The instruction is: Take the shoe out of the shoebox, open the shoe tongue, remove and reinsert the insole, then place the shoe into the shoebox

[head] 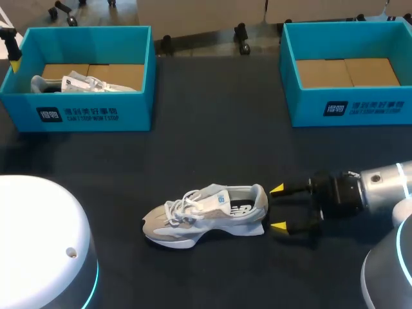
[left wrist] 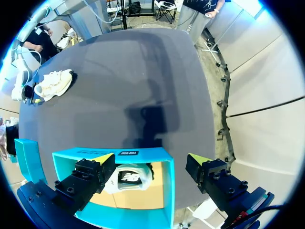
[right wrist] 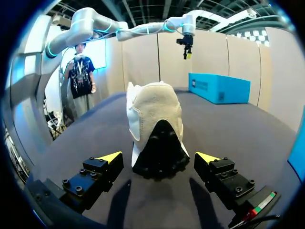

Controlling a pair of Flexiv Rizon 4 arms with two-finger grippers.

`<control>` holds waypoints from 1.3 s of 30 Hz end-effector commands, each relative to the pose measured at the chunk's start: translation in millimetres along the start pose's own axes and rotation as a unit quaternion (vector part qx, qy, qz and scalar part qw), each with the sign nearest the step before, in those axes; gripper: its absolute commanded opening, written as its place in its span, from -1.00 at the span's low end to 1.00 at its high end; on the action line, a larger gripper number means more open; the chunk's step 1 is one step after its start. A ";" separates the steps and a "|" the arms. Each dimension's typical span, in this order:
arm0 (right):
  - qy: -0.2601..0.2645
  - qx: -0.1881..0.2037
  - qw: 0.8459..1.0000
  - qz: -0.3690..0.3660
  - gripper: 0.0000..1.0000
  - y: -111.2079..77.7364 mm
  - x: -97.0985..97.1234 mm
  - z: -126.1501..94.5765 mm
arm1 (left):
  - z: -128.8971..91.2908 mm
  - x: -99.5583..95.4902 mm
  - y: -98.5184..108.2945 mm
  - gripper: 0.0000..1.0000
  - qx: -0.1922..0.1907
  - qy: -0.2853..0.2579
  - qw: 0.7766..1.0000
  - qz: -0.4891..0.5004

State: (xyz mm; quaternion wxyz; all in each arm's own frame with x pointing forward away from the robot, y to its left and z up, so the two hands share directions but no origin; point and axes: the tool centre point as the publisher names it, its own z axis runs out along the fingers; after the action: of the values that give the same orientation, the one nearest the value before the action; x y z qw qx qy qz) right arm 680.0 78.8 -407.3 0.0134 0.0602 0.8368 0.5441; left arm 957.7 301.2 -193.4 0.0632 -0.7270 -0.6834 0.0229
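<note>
**Print on the Boxes and the Shoes**

The left shoebox [head: 77, 114] has a dark logo square and two short lines of dark lettering on its front wall. The right shoebox [head: 367, 108] has the same mark on its front wall. The sneaker [head: 206, 215] on the table shows a white letter logo inside its opening and a small blue mark on its tongue. In the left wrist view a small dark label sits on the box's wall, and the second sneaker [left wrist: 128, 177] inside it shows a white logo.
</note>
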 end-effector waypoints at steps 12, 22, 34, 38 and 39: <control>0.003 0.002 1.000 -0.008 1.00 7.5 -1.6 23.9 | -0.9 0.2 -0.4 1.00 0.000 0.001 1.000 0.000; 0.007 -0.001 1.000 -0.022 1.00 8.3 0.7 33.1 | -0.9 0.2 -0.4 1.00 0.000 0.001 1.000 0.000; 0.017 -0.002 0.999 -0.036 1.00 11.3 -5.6 43.6 | -0.9 0.2 -0.4 1.00 0.000 0.001 1.000 0.000; 0.020 -0.002 0.999 -0.037 1.00 11.3 -5.3 45.4 | -0.9 0.2 -0.4 1.00 0.000 0.001 1.000 0.000; 0.019 -0.002 0.999 -0.037 1.00 11.2 -4.9 45.5 | -0.9 0.2 -0.4 1.00 0.000 0.001 1.000 0.000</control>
State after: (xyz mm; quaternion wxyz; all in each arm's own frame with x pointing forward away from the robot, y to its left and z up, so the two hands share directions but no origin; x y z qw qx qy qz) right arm 687.9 120.1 -414.3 0.0186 0.0182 0.8360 0.5481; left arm 957.7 301.2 -193.4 0.0632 -0.7270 -0.6834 0.0229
